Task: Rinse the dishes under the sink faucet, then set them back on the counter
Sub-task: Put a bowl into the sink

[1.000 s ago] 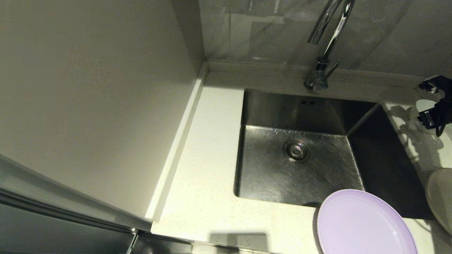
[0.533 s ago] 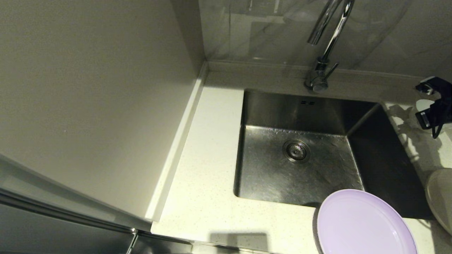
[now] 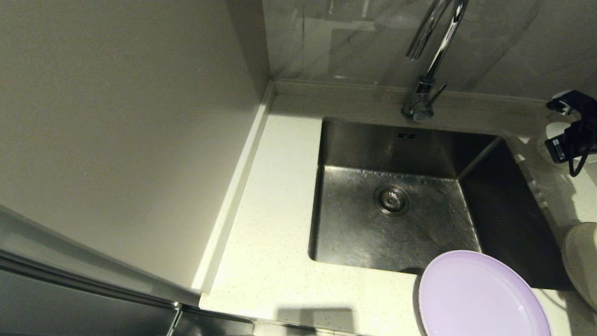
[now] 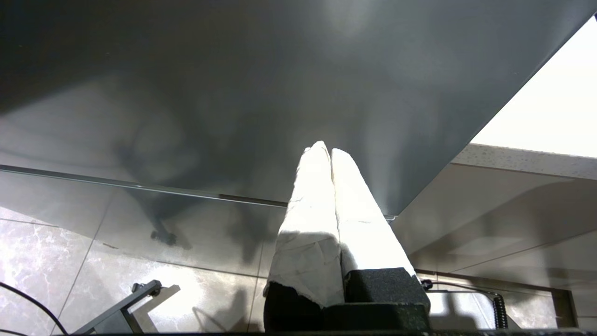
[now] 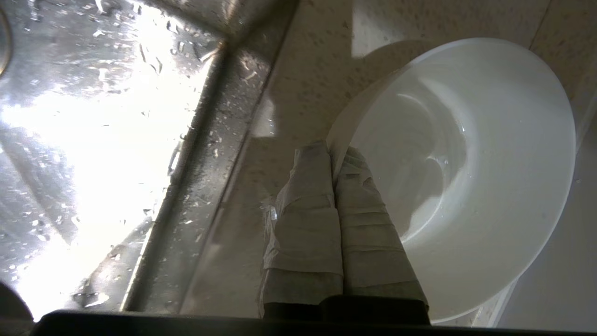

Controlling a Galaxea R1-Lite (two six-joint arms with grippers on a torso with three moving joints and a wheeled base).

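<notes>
Three dishes are in view. At the bottom right of the head view the large lilac plate (image 3: 482, 296) lies on the counter (image 3: 270, 261), and its far rim reaches over the near edge of the sink (image 3: 396, 224). The cream-beige plate (image 3: 580, 261) is cut by the right edge of the frame. The white bowl (image 5: 466, 172) is at the upper right, beside the sink's right rim. The right gripper (image 5: 332, 148) has its wrapped fingers pressed together on the near rim of this bowl, one finger outside and one inside. Water drops lie on the sink wall and floor. The faucet (image 3: 431, 56) stands at the top, behind the sink. The left gripper (image 4: 325, 150) is parked low in front of a dark cabinet panel (image 4: 233, 93), with its two fingers closed against each other and nothing between them.
</notes>
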